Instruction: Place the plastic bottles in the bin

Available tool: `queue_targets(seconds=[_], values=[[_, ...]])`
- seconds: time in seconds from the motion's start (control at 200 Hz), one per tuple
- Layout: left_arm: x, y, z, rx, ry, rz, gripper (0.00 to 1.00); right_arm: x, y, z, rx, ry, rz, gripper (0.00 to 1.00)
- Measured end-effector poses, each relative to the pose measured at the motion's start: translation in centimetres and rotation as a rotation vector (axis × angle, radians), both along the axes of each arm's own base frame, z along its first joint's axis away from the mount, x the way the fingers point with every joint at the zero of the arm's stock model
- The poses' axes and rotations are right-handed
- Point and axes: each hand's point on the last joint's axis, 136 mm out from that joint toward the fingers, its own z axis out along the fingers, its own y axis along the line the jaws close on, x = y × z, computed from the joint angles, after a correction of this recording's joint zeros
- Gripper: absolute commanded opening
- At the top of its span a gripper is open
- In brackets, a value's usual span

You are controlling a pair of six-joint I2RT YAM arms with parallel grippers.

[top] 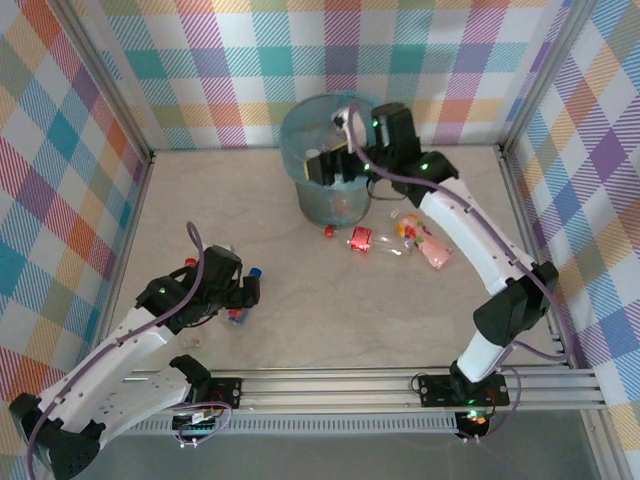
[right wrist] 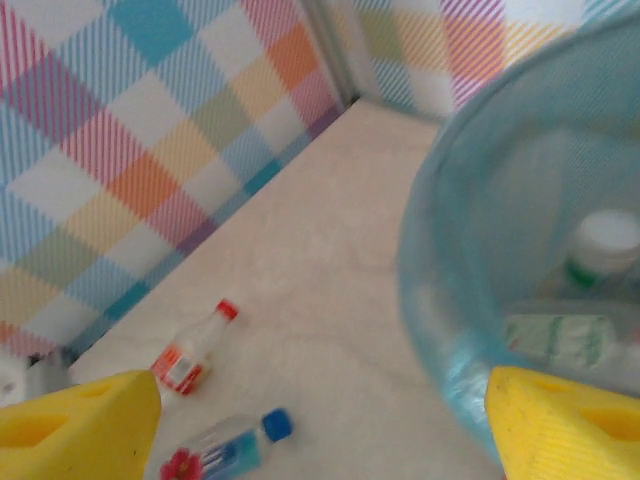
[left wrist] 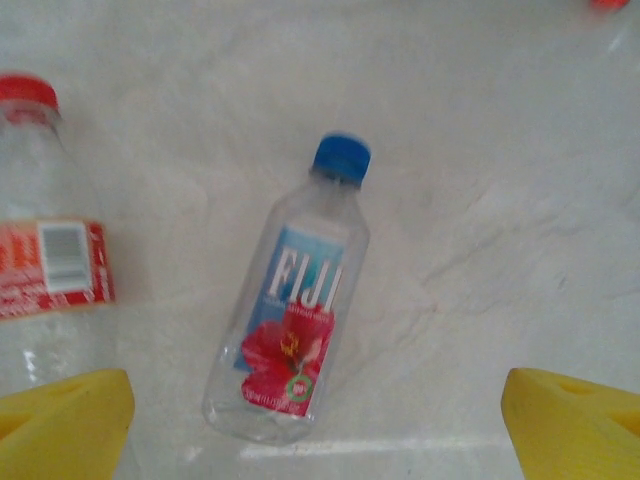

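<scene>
While I look down from above, the bin (top: 297, 135) stands at the far middle of the table (top: 300, 350), and the right gripper (top: 335, 168) hangs over its mouth. Coloured shapes show through its blue bag, so I judge that some bottles are already inside. Near the foot of the bin, to its right, others lie on the table: a red-labelled bottle (top: 361, 240) and a pink bottle (top: 436, 252) with an orange-and-yellow pattern. The left gripper (top: 245, 295) is low at the near left.

Seen from the left wrist, a Fiji bottle (left wrist: 290, 320) with a blue cap lies flat on the table, under the gap between the yellow fingers (left wrist: 60, 420). These stand wide apart and hold nothing. A red-capped bottle (left wrist: 50, 270) lies just beside it, on the left.

Seen from the right wrist, the jaws are also wide apart, with nothing between them. The bin's wall is at the right, and a white-capped bottle (right wrist: 605, 245) lies inside it.

By my judgement the work is only partly done: at least four bottles are left on the table, and the Fiji bottle looks to be the next one for the left arm.
</scene>
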Motion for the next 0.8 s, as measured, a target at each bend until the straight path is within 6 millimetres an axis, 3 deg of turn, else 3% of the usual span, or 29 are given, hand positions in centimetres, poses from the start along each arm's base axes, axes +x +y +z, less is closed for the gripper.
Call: queue_targets(seconds=[0.165, 0.32, 0.49, 0.625, 0.8], values=[[-0.5, -0.2, -2.6, 0.019, 0.092, 0.013, 0.94, -4.5, 1.4, -5.0, 0.0, 0.075, 0.078, 0.84], [-0.3, -0.4, -4.4, 0.027, 0.135, 0.052, 0.92, -6.9, 2.1, -7.3, 0.007, 0.111, 0.116, 0.84], [-0.8, -0.2, -7.4, 0.02, 0.176, 0.105, 0.89, -7.9, 2.1, -9.1, 0.03, 0.172, 0.115, 0.84], [-0.9, -0.1, -8.6, 0.006, 0.182, 0.141, 0.88, -8.6, 2.2, -10.8, 0.048, 0.249, 0.114, 0.84], [-0.3, -0.2, -9.7, 0.0, 0.184, 0.16, 0.88, -9.2, 2.8, -10.8, 0.078, 0.291, 0.132, 0.84]])
